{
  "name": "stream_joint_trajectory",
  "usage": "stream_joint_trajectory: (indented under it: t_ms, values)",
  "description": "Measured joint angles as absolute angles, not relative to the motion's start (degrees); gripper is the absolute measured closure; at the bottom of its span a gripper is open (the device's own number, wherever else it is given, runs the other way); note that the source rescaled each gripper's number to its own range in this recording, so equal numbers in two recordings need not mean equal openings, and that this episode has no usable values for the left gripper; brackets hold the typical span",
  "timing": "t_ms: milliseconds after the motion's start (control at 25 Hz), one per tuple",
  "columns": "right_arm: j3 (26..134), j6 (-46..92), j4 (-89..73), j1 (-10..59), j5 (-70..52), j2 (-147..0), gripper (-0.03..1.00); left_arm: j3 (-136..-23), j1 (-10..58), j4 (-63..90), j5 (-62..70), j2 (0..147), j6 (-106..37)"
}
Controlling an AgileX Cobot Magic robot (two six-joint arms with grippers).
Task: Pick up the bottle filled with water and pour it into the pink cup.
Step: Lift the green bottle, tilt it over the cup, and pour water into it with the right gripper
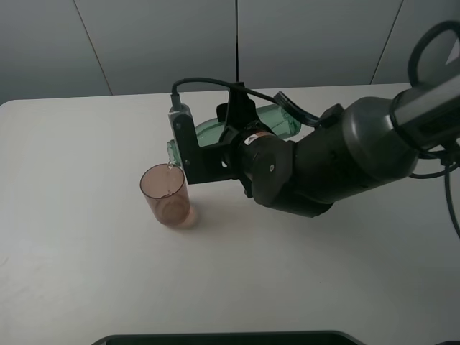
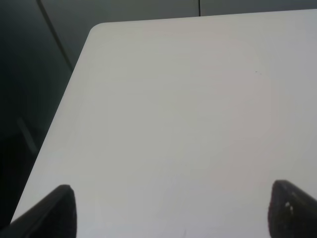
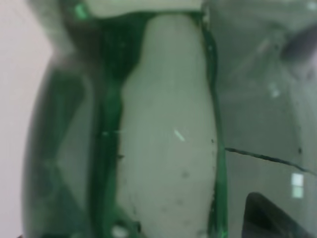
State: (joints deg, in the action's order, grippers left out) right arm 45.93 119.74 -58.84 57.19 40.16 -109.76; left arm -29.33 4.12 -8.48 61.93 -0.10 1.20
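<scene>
The right gripper (image 1: 233,133) pinches the bottle (image 1: 277,118), which is tipped almost flat with its mouth just over the rim of the pink cup (image 1: 167,195). The cup stands near the middle of the table (image 1: 86,273), slightly toward the left edge. The left gripper (image 2: 171,208) hangs spread wide over bare tabletop near a corner.

Green bottle (image 1: 277,119) sideways, mouth over pink cup (image 1: 166,196)

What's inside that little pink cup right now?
The pink cup looks to hold a little water low down, with a thin trickle entering from the tilted bottle above its rim. The tinted wall hides how deep it is.
</scene>
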Motion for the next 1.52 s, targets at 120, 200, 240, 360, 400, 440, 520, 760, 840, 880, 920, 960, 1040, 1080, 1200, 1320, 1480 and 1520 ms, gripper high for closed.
stream_joint_trajectory:
  t_ms: [120, 200, 240, 360, 400, 440, 520, 760, 840, 880, 920, 960, 1040, 1080, 1200, 1320, 1480, 1520]
  values:
    - [45.9, 119.7, -57.6, 57.2, 40.2, -109.8, 0.97, -29.3, 4.1, -8.5, 61.9, -0.1, 1.2]
    - [45.9, 119.7, -57.2, 57.2, 40.2, -109.8, 0.97, -29.3, 4.1, -8.5, 61.9, -0.1, 1.2]
    - [45.9, 119.7, -56.7, 57.2, 40.2, -109.8, 0.97, -29.3, 4.1, -8.5, 61.9, -0.1, 1.2]
    - [45.9, 119.7, -55.7, 57.2, 40.4, -109.8, 0.97, -29.3, 4.1, -8.5, 61.9, -0.1, 1.2]
    - [45.9, 119.7, -55.3, 57.2, 40.4, -109.8, 0.97, -29.3, 4.1, -8.5, 61.9, -0.1, 1.2]
    - [45.9, 119.7, -55.0, 57.2, 40.4, -109.8, 0.97, -29.3, 4.1, -8.5, 61.9, -0.1, 1.2]
    - [45.9, 119.7, -54.6, 57.2, 40.4, -109.8, 0.97, -29.3, 4.1, -8.5, 61.9, -0.1, 1.2]
    - [45.9, 119.7, -53.5, 57.2, 40.8, -109.8, 0.97, -29.3, 4.1, -8.5, 61.9, -0.1, 1.2]
    - [45.9, 119.7, -53.1, 57.2, 41.4, -109.8, 0.97, -29.3, 4.1, -8.5, 61.9, -0.1, 1.2]
    - [45.9, 119.7, -53.1, 57.2, 41.7, -109.8, 0.97, -29.3, 4.1, -8.5, 61.9, -0.1, 1.2]
    - [45.9, 119.7, -52.8, 57.2, 41.8, -109.8, 0.97, -29.3, 4.1, -8.5, 61.9, -0.1, 1.2]
    - [45.9, 119.7, -52.6, 57.2, 41.8, -109.8, 0.97, -29.3, 4.1, -8.5, 61.9, -0.1, 1.2]
    - [45.9, 119.7, -51.9, 57.2, 41.8, -109.8, 0.97, -29.3, 4.1, -8.5, 61.9, -0.1, 1.2]
    - [45.9, 119.7, -51.8, 57.2, 41.8, -109.8, 0.97, -29.3, 4.1, -8.5, 61.9, -0.1, 1.2]
    - [45.9, 119.7, -51.8, 57.2, 41.8, -109.8, 0.97, -29.3, 4.1, -8.5, 61.9, -0.1, 1.2]
    - [45.9, 119.7, -51.7, 57.2, 41.8, -109.8, 0.97, -29.3, 4.1, -8.5, 61.9, -0.1, 1.2]
    - [45.9, 119.7, -51.7, 57.2, 41.9, -109.8, 0.97, -29.3, 4.1, -8.5, 61.9, -0.1, 1.2]
    - [45.9, 119.7, -51.7, 57.2, 42.0, -109.8, 0.97, -29.3, 4.1, -8.5, 61.9, -0.1, 1.2]
